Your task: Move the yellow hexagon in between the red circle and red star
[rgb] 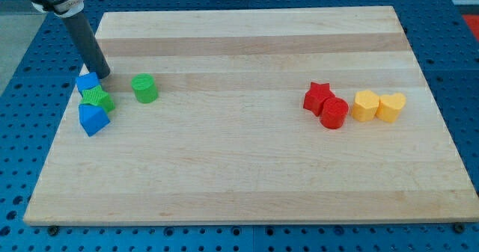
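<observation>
Red star (317,95) touching red circle (334,112); yellow hexagon (366,105) just beside.

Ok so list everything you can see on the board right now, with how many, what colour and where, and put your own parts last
red star: one, red, right of centre, touching the red circle
red circle: one, red, just below and right of the star
yellow hexagon: one, yellow, right of the red circle, beside the yellow heart
yellow heart: one, yellow, furthest toward the view's right
green cylinder: one, green, upper left area, standing apart
green block: one, green, shape unclear, between the two blue blocks
blue blocks: two, blue, at the view's left; one above the green block, one below it
wooden board: one, light wood, fills most of the view
my tip: one dark rod, upper left, just above and right of the upper blue block
</observation>
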`<action>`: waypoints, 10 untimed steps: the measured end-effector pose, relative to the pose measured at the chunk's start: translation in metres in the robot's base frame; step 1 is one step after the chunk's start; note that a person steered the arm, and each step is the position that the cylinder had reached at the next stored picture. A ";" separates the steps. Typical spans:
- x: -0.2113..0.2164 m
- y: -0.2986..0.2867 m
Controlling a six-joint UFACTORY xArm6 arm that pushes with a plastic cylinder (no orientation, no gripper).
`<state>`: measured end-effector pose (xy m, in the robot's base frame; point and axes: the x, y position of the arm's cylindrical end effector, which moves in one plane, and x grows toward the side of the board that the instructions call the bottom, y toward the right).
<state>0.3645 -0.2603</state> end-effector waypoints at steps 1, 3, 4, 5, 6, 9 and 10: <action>0.000 0.001; -0.013 0.112; 0.000 0.211; 0.014 0.292; 0.020 0.340; 0.022 0.447; 0.024 0.483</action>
<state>0.3885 0.2228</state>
